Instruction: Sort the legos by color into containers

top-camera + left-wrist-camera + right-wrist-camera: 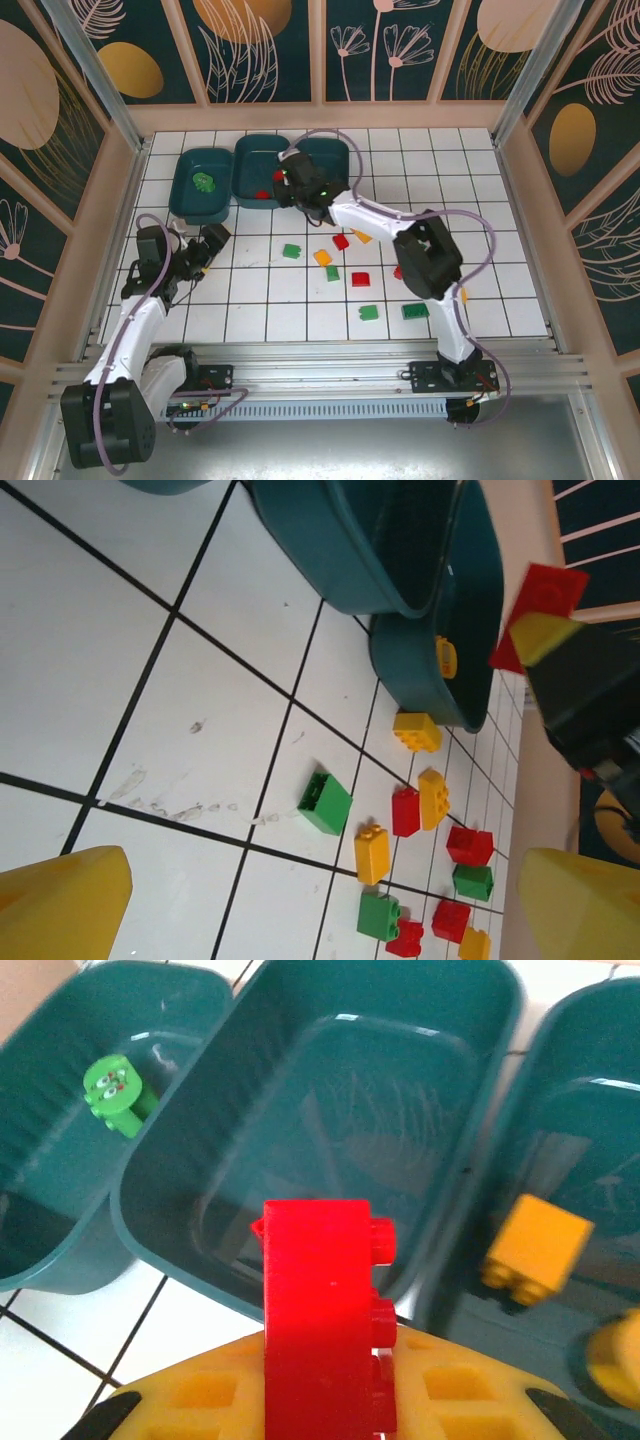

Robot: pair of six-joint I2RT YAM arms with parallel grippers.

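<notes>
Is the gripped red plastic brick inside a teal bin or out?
Out: the red plastic brick is clamped by the right gripper above the teal bins.

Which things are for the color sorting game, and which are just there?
For the game:
red brick in the right hand
left bin, middle bin, right bin
round green piece
yellow brick
loose bricks

Just there:
flowery walls
metal rail

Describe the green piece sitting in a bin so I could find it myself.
Find the three dark teal bins in a row at the far side of the white tiled table. The leftmost bin holds one green piece, alone there; unlike the blocky bricks on the tiles, it is round.
</notes>
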